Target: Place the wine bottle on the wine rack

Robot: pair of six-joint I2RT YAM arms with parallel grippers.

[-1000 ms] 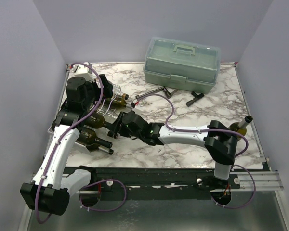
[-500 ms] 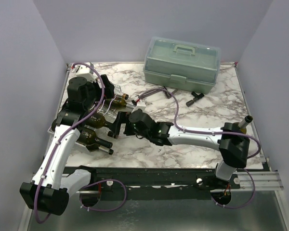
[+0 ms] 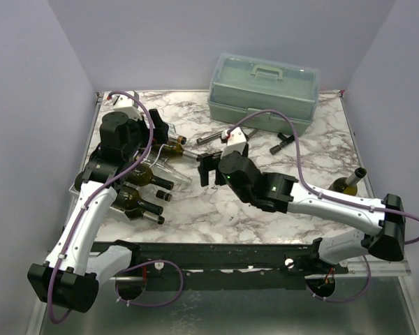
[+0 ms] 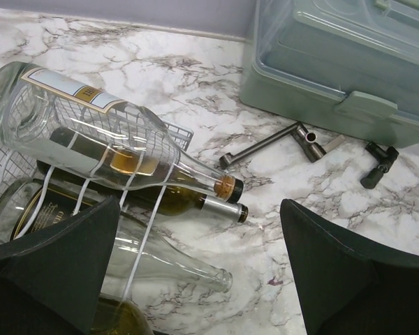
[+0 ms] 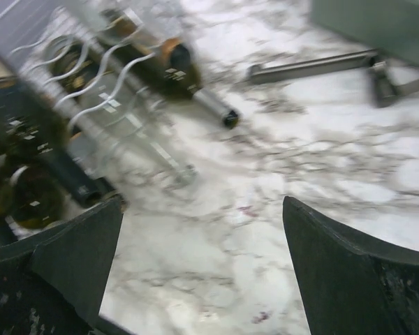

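No writing is legible. In your left wrist view, the topmost clear bottle (image 4: pixel 105 132) carries a cream label edged in gold, and a dark label at lower left has gold lettering too small to read.

That view shows at least four bottles lying in the wine rack (image 4: pixel 178 132), two metal tools (image 4: pixel 265 143) on the counter (image 4: pixel 195 84) and one pale green toolbox (image 4: pixel 335 63).

Only the top view shows the upright wine bottle (image 3: pixel 348 183) at the counter's right edge, well apart from the rack.

Your left claw (image 4: pixel 199 209) hangs above the rack, spread wide and empty. Your right claw (image 5: pixel 202 209), in a blurred view, is also spread wide and holds nothing.
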